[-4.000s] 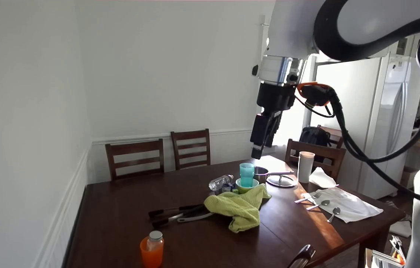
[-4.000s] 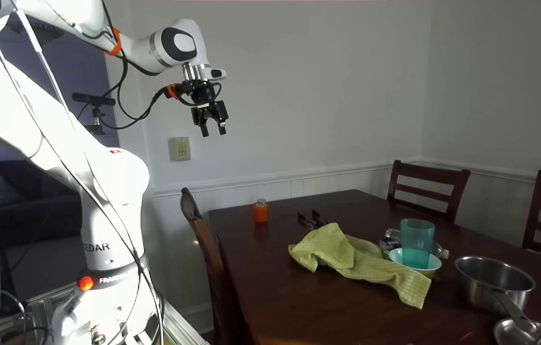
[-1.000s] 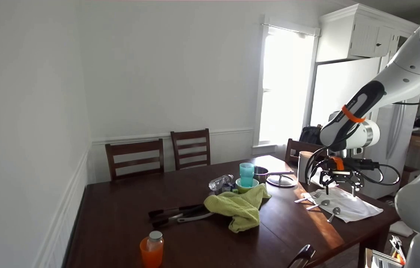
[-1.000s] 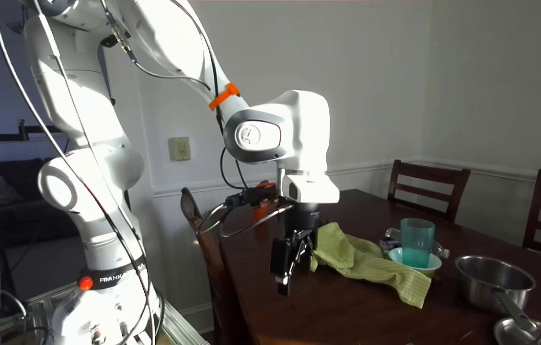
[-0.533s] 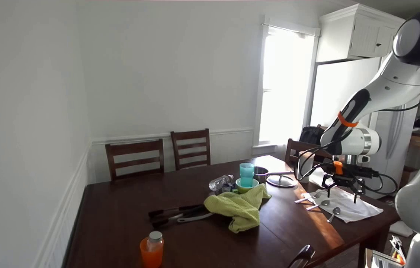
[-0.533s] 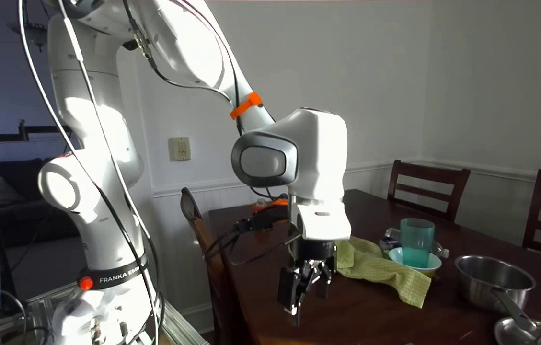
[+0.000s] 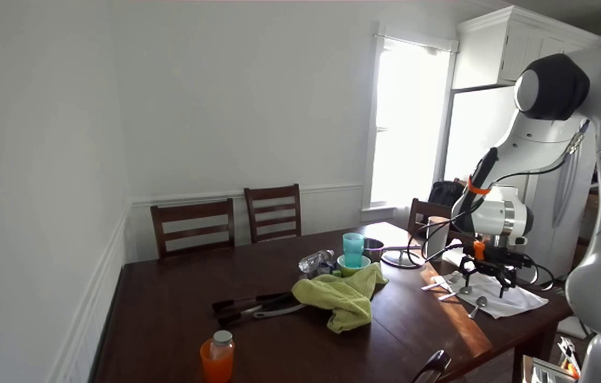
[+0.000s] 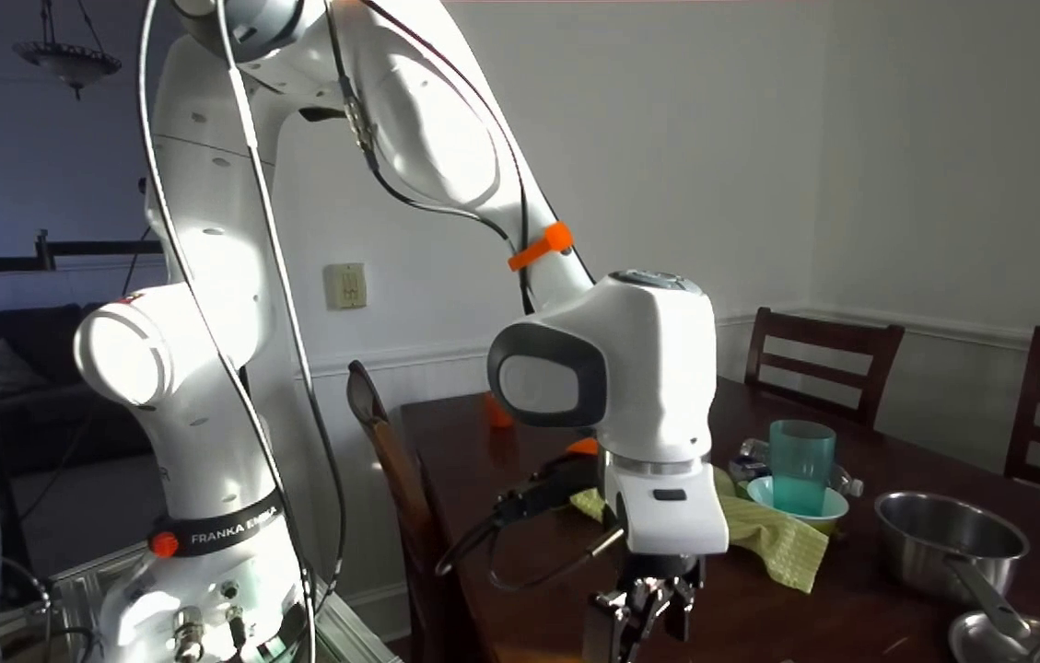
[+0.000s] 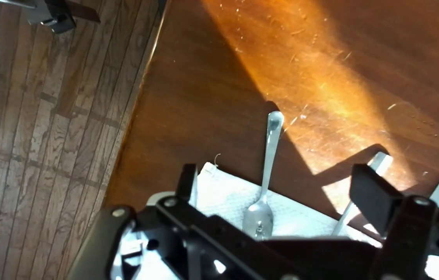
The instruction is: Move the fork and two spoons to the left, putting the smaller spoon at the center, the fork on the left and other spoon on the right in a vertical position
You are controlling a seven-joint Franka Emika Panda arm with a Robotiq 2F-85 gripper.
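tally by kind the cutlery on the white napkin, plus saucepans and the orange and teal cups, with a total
Fork: 1
End spoon and middle spoon: 2
Saucepan: 1
Orange cup and teal cup: 2
Total: 6

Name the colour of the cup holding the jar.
Orange; the cup shows best in an exterior view.

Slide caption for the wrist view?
Open gripper framing a spoon lying across the edge of a white napkin on a table.
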